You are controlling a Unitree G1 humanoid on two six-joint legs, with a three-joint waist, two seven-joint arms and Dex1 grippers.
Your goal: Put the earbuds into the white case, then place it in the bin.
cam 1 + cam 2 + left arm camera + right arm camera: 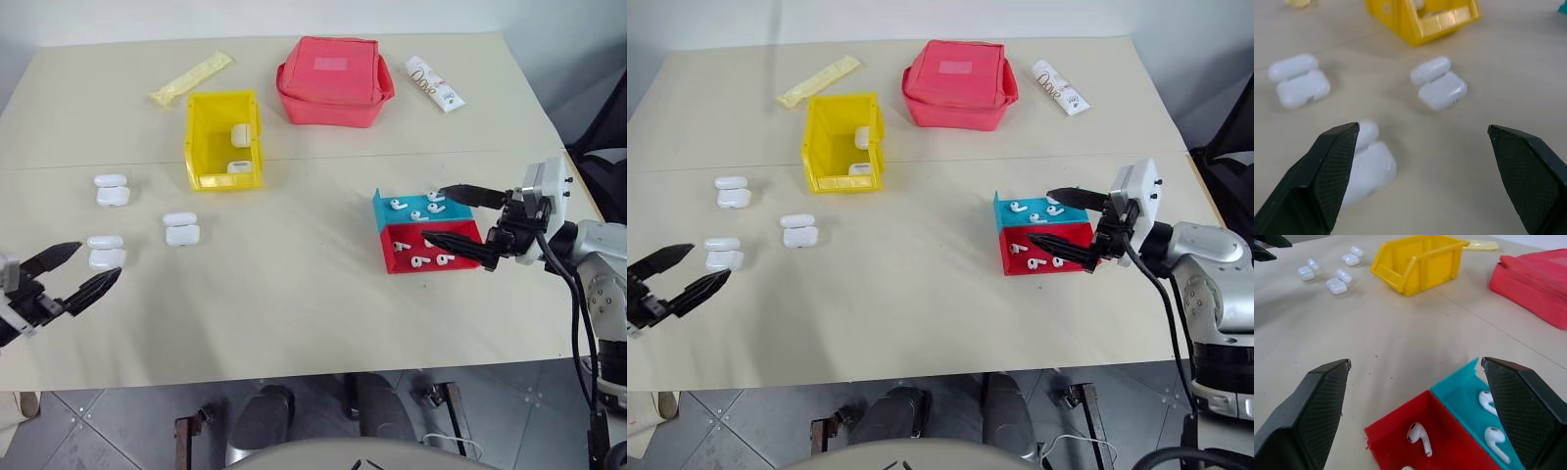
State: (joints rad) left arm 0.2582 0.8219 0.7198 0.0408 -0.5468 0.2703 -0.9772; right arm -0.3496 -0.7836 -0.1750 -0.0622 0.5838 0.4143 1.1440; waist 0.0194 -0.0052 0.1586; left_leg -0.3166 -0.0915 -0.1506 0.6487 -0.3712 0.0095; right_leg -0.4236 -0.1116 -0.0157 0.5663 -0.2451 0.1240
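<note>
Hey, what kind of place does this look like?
Probably a lab or test workspace, not a home: a plain beige table on a grey tiled floor, with sorting props laid out, namely a bright yellow plastic bin and small blue and red trays holding white earbuds.

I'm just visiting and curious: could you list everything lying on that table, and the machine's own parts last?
Glossy white open earbud cases: three, table's left side.
Yellow plastic bin: one, centre-back, white cases inside.
Tiny white earbuds: several, in both trays.
Small blue tray: one, right.
Small red tray: one, touching the blue tray.
Red fabric pouch: one, back.
White printed tube: one, back right.
Yellow sachet: one, back left.
Left fingers: black, open.
Right fingers: black, open over the trays.
</note>
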